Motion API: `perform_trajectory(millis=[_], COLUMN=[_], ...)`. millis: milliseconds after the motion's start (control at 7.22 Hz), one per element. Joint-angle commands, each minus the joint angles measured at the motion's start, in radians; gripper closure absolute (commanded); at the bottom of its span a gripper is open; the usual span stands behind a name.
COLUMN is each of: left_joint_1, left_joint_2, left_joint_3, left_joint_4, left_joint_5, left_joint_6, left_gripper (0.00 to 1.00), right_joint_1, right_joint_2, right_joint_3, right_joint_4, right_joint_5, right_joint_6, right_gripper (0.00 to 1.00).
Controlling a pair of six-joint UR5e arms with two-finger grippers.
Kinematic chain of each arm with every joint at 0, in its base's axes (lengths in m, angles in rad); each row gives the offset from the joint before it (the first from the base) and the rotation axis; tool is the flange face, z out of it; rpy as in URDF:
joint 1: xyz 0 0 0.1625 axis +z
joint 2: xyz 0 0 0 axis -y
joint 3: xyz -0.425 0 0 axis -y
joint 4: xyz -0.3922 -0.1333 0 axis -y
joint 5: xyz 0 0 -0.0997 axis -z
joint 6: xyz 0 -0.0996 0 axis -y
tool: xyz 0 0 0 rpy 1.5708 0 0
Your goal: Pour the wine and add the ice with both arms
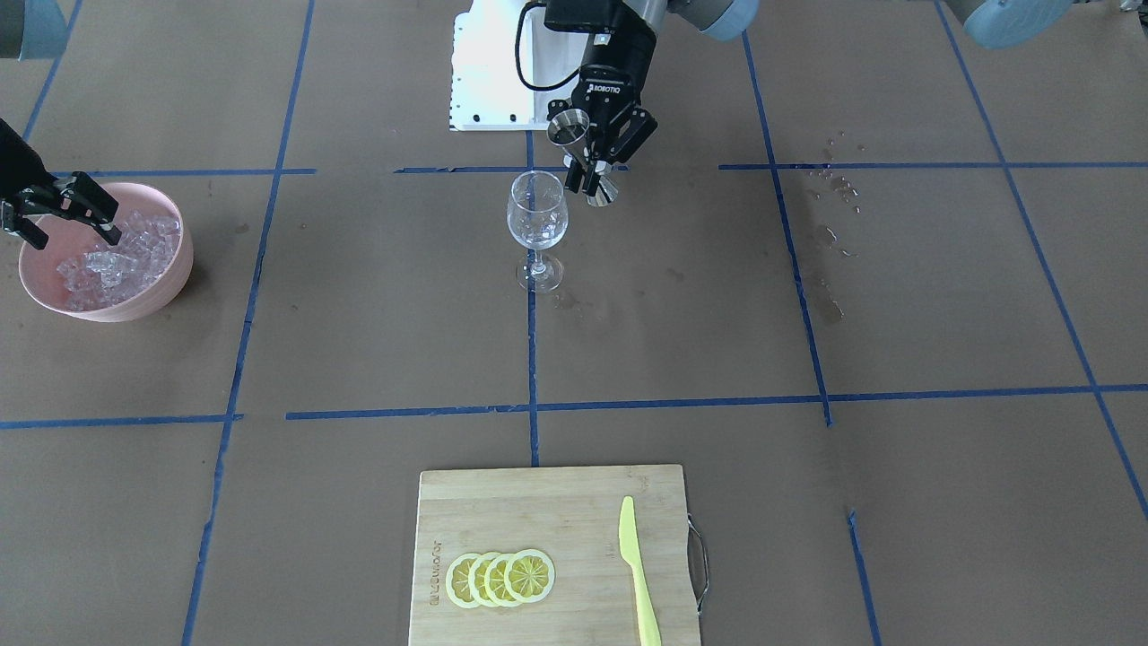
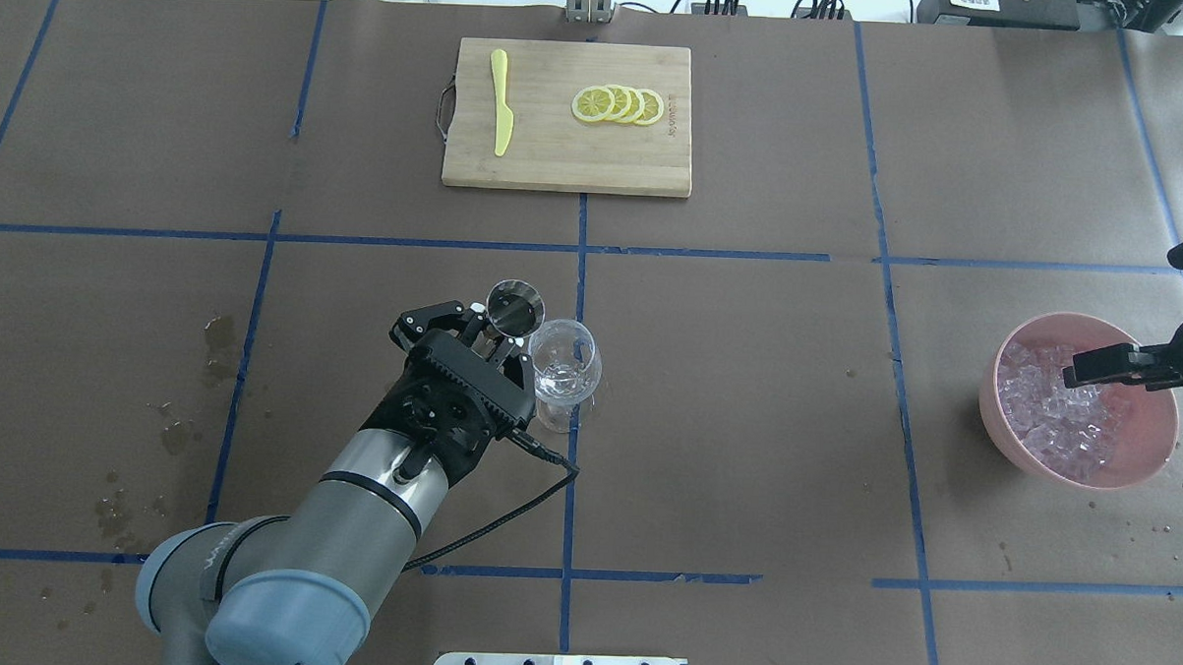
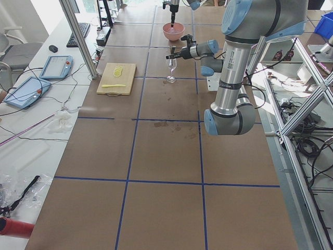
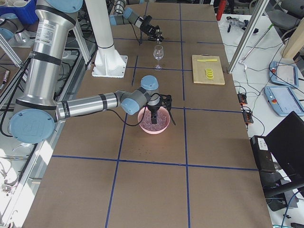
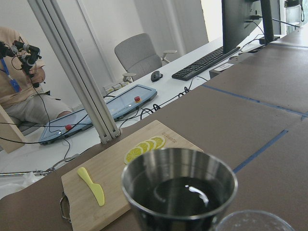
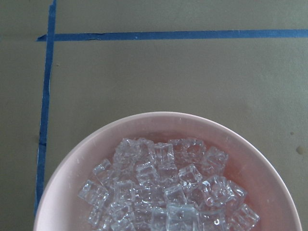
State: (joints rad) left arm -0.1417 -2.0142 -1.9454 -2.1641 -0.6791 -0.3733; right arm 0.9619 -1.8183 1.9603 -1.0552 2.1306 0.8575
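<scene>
My left gripper [image 1: 599, 163] is shut on a steel jigger [image 1: 569, 126], held about upright just beside the rim of the clear wine glass [image 1: 536, 220]. The left wrist view shows dark wine [image 5: 180, 195] in the jigger and the glass rim [image 5: 255, 222] at the bottom right. From overhead the jigger [image 2: 515, 307] sits left of and beyond the glass [image 2: 563, 371]. I cannot tell if the glass holds liquid. My right gripper [image 1: 70, 229] is open and empty, low over the ice [image 1: 117, 260] in the pink bowl [image 1: 170, 278]. The right wrist view shows the ice [image 6: 163, 192].
A wooden cutting board [image 2: 558, 164] with lemon slices [image 2: 619, 104] and a yellow knife [image 2: 501, 103] lies at the table's far side. The white pedestal [image 1: 489, 72] stands behind the glass. Wet spots [image 1: 830, 242] mark the paper on my left side.
</scene>
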Motion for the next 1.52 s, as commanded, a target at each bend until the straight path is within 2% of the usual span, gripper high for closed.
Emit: perform_trajectory(millis=[0,415,1385], left_joint_1=[0.002,0.002,-0.005], left_joint_2=[0.000,0.000,-0.006], left_joint_3=[0.010,0.036,0.052], left_joint_4=[0.001,0.003,0.007], left_joint_5=[0.062,0.076,0.160], left_joint_6=[0.209,0.413,0.741], left_gripper=[1.00,1.00,1.00], right_joint_1=[0.000,0.000,0.001], right_joint_2=[0.002,0.007,0.013], right_joint_3=[0.000,-0.001,-0.001], right_joint_4=[0.001,0.001,0.001], right_joint_5=[0.000,0.002,0.002], right_joint_6=[0.000,0.003,0.003], right_gripper=[0.00,0.00,0.00])
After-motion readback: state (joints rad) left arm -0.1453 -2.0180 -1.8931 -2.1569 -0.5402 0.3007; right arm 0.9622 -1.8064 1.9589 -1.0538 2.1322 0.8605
